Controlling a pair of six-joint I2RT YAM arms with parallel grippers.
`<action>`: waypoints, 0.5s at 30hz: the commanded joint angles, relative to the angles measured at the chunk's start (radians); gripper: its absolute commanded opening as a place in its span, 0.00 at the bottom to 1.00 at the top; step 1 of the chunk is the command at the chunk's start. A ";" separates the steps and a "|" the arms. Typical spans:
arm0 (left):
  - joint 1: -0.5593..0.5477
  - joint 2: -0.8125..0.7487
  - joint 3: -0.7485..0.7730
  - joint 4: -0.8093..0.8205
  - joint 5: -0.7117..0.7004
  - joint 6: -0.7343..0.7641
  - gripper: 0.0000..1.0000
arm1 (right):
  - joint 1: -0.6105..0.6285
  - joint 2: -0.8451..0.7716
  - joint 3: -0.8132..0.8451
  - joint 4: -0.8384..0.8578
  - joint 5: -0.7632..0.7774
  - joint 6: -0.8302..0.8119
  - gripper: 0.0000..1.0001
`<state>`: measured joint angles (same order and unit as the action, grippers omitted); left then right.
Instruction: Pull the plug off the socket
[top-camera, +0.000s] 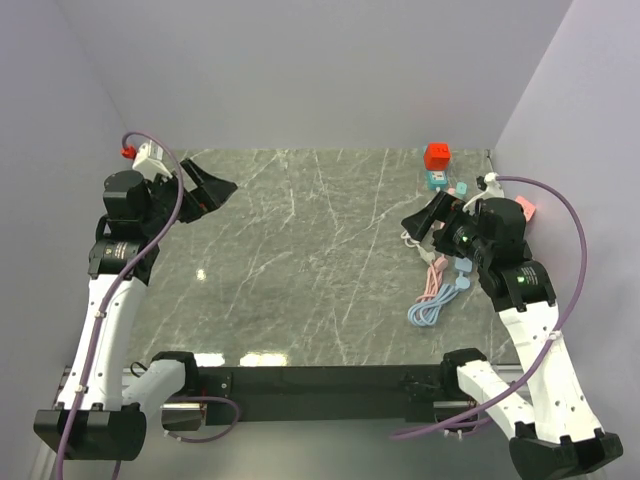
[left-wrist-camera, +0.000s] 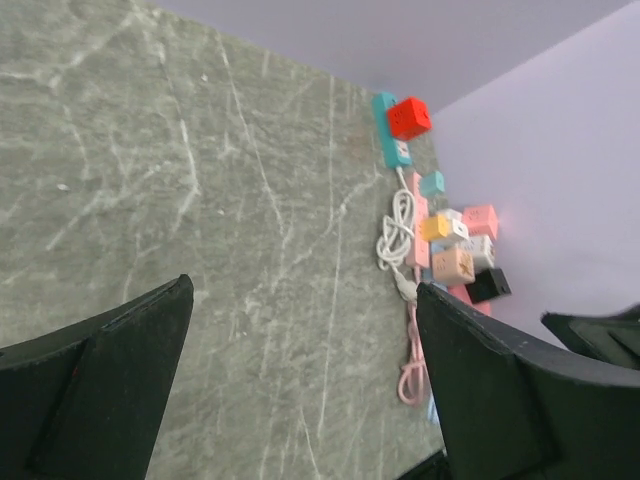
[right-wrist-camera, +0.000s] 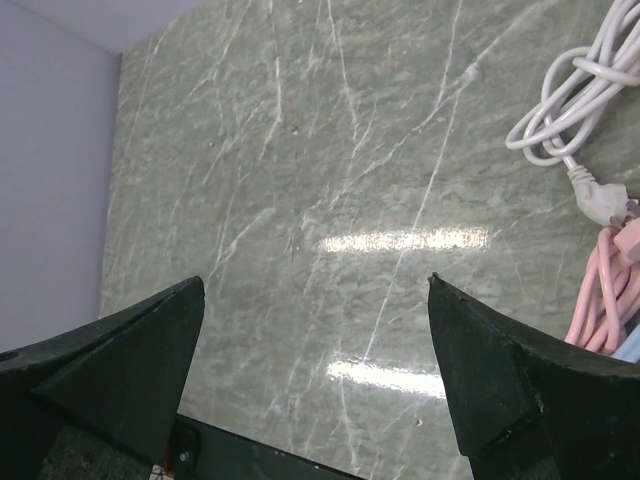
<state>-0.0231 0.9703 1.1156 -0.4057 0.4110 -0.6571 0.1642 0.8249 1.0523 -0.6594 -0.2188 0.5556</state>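
any print on the parts is too small to read. red plug (top-camera: 437, 155) sits on the teal socket strip (top-camera: 437, 181) at about 1 o'clock on the table (top-camera: 300, 250), by the far right corner. the strip's long axis runs 12-to-6 in the top view, plug at the 12 end. left tool (top-camera: 207, 186) released, empty, at 10 o'clock. right tool (top-camera: 424, 220) released, empty, at 3 o'clock, near the white cable (right-wrist-camera: 570, 95) and pink cable (right-wrist-camera: 603, 290).
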 joint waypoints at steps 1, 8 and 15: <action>-0.001 -0.008 0.006 0.033 0.092 -0.007 0.99 | 0.006 -0.001 -0.008 0.007 0.033 -0.006 0.99; -0.020 0.057 -0.074 0.151 0.269 0.045 0.99 | 0.005 0.094 0.006 -0.060 0.251 -0.025 0.98; -0.026 0.022 -0.069 0.131 0.149 0.076 0.99 | 0.003 0.388 0.147 -0.101 0.417 -0.068 0.96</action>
<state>-0.0456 1.0309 1.0321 -0.3115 0.6010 -0.6163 0.1642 1.1168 1.1213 -0.7437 0.0807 0.5186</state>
